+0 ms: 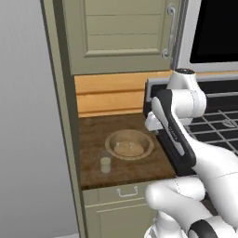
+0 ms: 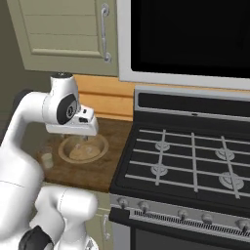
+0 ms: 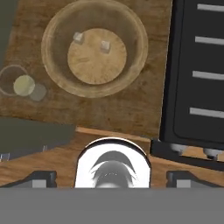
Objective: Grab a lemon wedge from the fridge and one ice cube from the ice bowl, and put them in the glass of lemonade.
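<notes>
A simulated kitchen, seen from behind a white robot arm and from a camera on its hand.

Nearest the cameras, the arm rises and bends forward over a dark wooden counter. Its gripper hangs above the counter, pointing down. The two dark finger tips stand at the far left and right of the hand view's lower edge, so the pincer is spread wide, and nothing is between them.

Below it, at the counter's near left, stands the glass of lemonade, a small clear tumbler of pale yellow liquid. From above, no green wedge and no cube is visible in it, though it is small in every view.

Just beyond the glass, close beside it, sits the ice bowl, wide, shallow and tan. The hand view shows two small pale ice cubes lying on its floor, untouched.

To the right, a black stove with grey grates abuts the counter. Behind are a wooden backsplash and pale green cabinets.

By these pictures, nothing has yet gone into the glass; both the ice and the lemon wedge seem left to fetch. The hand is well placed to go for ice first.
</notes>
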You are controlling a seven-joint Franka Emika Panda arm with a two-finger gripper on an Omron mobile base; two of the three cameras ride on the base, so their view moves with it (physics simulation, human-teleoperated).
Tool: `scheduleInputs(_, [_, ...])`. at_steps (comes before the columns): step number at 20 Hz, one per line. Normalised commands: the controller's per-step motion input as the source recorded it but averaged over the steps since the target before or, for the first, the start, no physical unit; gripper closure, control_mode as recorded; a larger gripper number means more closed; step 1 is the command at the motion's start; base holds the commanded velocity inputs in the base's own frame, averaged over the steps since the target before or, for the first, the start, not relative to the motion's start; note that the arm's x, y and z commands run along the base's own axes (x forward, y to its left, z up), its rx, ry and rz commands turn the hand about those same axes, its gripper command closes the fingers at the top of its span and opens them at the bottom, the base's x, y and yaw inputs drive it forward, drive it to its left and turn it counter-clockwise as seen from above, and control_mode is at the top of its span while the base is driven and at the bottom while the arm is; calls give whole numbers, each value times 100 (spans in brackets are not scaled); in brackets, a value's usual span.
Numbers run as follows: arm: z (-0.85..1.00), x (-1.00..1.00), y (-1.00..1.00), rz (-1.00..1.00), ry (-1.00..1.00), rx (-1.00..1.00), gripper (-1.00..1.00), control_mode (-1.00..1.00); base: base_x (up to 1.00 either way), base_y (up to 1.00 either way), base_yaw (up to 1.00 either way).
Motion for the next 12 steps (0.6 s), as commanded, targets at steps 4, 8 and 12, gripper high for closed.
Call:
scheduleInputs(4, [-74,45,82,0,38,-21,-100,-100,0,0,0])
scheduleInputs(8, [-96,14,36,7,28,-11,-100,-100,0,0,0])
scheduleInputs(12, [-98,23,1,6,22,4,-100,-100,0,0,0])
